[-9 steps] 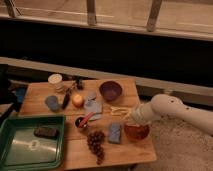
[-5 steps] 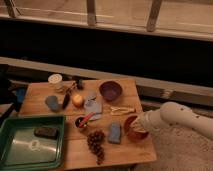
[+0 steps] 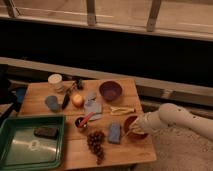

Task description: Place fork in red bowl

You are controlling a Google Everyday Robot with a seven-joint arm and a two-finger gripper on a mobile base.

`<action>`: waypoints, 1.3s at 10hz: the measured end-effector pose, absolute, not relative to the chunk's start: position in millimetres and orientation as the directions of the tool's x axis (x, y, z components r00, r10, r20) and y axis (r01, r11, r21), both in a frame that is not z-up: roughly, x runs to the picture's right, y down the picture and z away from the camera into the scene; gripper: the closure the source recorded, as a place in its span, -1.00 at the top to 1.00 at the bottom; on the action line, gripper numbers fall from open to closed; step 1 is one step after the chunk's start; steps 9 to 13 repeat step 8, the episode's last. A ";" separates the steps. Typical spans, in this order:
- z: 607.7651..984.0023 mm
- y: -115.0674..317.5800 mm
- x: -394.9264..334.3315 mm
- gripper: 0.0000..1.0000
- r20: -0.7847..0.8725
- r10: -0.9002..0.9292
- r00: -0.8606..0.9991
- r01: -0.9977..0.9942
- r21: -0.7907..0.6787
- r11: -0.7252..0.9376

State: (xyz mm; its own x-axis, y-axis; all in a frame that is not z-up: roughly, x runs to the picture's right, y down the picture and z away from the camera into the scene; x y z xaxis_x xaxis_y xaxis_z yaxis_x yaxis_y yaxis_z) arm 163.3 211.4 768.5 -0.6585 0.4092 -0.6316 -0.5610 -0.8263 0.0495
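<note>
The red bowl sits near the table's right front edge. My gripper is at the end of the white arm that reaches in from the right, right over the bowl and covering most of it. A thin pale piece slants past the bowl's left rim. I cannot tell whether it is the fork or one of the gripper's fingers, or whether the gripper holds the fork. A pale yellow utensil lies flat on the table just behind the bowl.
A purple bowl stands at the back. Grapes, a blue packet and a small red cup lie left of the red bowl. A green tray is at front left. The wooden table's edge is close.
The arm has drawn back to the right, and the gripper has shifted right and slightly down over the red bowl. The things on the table have not moved.
</note>
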 end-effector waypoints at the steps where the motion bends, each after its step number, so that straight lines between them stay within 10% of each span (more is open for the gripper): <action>1: 767.4 210.5 163.3 0.57 -0.629 0.411 -0.660 -0.563 0.051 -0.825; 13: 748.3 154.5 153.8 0.57 -0.480 0.541 -0.691 -0.674 0.157 -0.722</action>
